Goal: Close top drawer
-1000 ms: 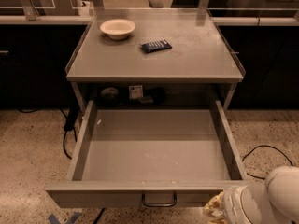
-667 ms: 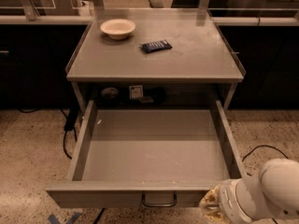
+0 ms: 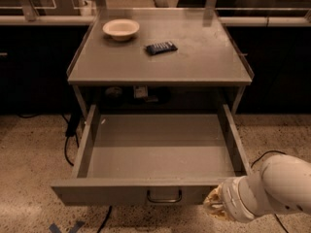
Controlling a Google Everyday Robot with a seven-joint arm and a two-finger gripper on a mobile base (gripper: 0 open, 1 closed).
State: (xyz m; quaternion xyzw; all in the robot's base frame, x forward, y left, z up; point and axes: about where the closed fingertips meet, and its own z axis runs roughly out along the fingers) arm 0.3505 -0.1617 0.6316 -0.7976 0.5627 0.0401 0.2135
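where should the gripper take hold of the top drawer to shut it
The small wire handle at the centre of the front panel of the top drawer, approached from the front: the drawer is pulled far out, panel facing outward. The gripper sits low at the panel's right end, right of the handle.

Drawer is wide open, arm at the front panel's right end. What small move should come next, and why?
Probably keep the claw against the front panel of the top drawer and continue pushing it inward. The drawer stands pulled far out, and the claw sits low at the panel's right end, right of the handle.
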